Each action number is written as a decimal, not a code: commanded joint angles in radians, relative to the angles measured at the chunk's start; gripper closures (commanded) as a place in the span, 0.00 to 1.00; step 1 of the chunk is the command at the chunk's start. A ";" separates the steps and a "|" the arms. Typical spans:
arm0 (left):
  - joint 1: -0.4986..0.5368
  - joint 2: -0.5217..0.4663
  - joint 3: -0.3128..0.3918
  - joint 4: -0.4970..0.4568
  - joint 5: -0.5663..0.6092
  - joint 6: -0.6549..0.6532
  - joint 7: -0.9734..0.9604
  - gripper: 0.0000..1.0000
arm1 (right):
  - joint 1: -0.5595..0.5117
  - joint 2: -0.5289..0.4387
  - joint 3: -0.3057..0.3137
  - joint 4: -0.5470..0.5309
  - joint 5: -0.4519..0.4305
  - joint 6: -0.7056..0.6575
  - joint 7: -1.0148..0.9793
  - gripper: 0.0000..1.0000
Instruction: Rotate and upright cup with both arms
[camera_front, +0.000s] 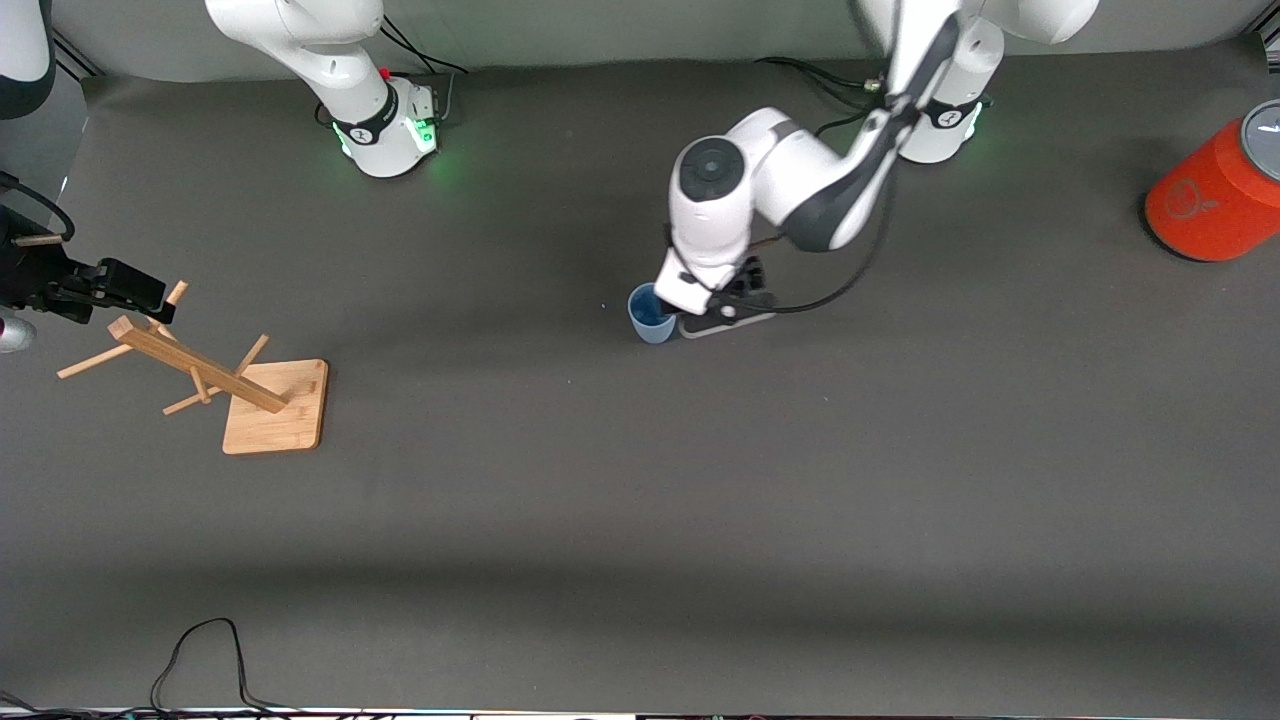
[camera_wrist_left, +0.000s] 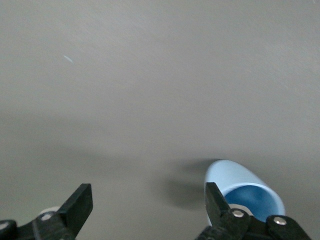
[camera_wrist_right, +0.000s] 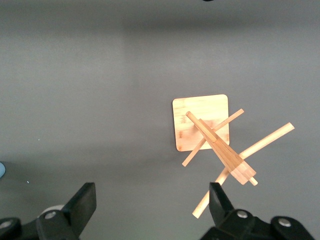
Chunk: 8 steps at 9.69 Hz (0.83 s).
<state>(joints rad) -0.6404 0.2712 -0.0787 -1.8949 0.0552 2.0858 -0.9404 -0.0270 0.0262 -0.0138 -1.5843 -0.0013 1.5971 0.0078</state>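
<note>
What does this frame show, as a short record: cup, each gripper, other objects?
cup: pale blue, upright on the mat, mouth up
left gripper: open, low over the mat, one finger above the cup's rim
right gripper: open, waiting above the wooden peg rack
other: orange cylinder at the left arm's end of the table
</note>
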 joint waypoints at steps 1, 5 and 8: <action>0.205 -0.148 -0.004 -0.019 -0.005 -0.172 0.316 0.00 | 0.002 -0.011 -0.003 -0.006 -0.002 -0.003 -0.017 0.00; 0.603 -0.338 -0.003 -0.019 -0.009 -0.299 0.863 0.00 | 0.001 -0.011 -0.003 -0.008 -0.002 -0.003 -0.017 0.00; 0.720 -0.418 0.014 0.037 -0.046 -0.382 1.052 0.00 | 0.002 -0.011 -0.003 -0.008 -0.002 -0.003 -0.017 0.00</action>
<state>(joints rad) 0.0705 -0.1089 -0.0558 -1.8835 0.0314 1.7617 0.0774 -0.0275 0.0264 -0.0153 -1.5847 -0.0013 1.5951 0.0078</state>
